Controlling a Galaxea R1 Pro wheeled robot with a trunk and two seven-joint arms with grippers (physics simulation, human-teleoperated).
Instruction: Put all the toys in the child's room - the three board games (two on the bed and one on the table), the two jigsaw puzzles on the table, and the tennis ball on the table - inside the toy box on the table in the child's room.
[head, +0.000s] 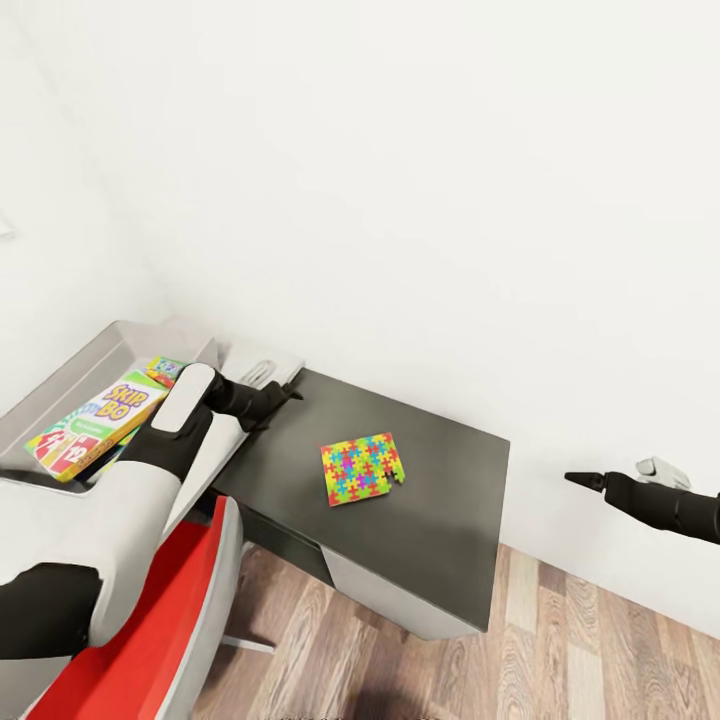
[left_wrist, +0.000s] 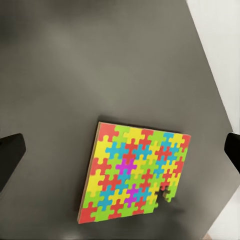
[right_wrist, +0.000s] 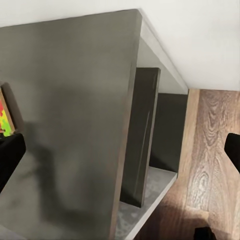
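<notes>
Head view: jigsaw puzzle (head: 362, 468) lying flat on the dark cabinet top (head: 440, 520), Skip-Bo game (head: 95, 420) resting in the grey toy box (head: 60, 385) off to the left, left gripper (head: 275, 392) poised over the cabinet's far-left corner, right gripper (head: 585, 479) out over the floor (spread unclear there). Left wrist: puzzle (left_wrist: 135, 172) below, 2 fingertips (left_wrist: 10, 150) wide apart, holding nothing. Right wrist: fingertips (right_wrist: 10, 155) likewise spread, empty, above cabinet edge and wooden floor (right_wrist: 212, 150).

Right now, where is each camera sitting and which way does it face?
Head view: high, looking down at the dark cabinet and toy box; both arms show.
Left wrist view: above the jigsaw puzzle, looking down; dark fingers at the edges.
Right wrist view: beside the cabinet's end, over wood floor.
All share the puzzle.
</notes>
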